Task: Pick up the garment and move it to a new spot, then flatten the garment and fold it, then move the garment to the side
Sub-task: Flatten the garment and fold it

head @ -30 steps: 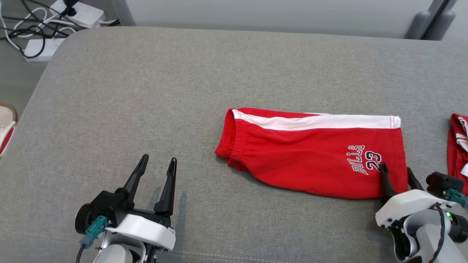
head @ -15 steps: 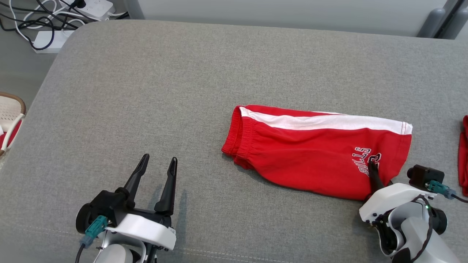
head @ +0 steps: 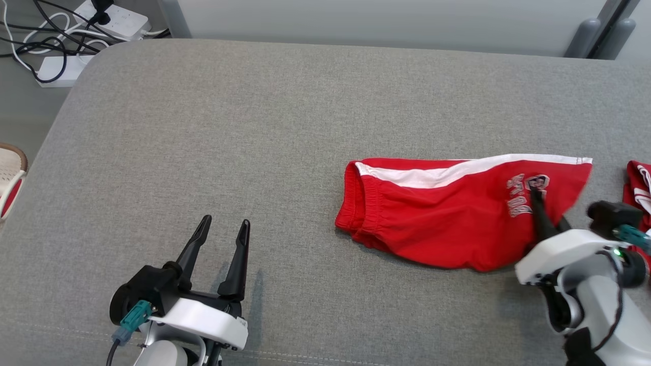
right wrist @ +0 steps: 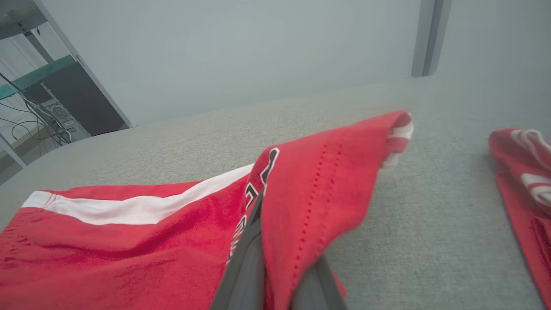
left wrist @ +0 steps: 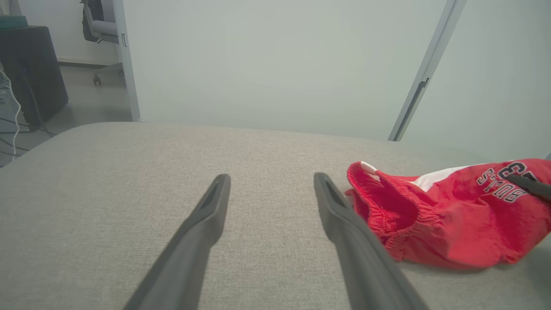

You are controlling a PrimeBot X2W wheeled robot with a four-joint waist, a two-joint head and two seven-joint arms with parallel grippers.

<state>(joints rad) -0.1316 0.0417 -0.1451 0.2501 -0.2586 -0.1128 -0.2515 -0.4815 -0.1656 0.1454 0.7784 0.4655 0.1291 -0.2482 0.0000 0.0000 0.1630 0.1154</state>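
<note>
Right of the red shorts [head: 447, 229] lies another red garment [head: 637, 185]

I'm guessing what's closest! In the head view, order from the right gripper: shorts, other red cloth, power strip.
1. Red shorts, pinched in the right gripper.
2. Other red cloth, just to its right.
3. Power strip, far past the left corner.

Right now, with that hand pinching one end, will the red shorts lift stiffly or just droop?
Probably droop: the red shorts drape limply over the right hand. Likely light, since one pinch raises the hem. The waistband end may drag on the grey surface.
</note>
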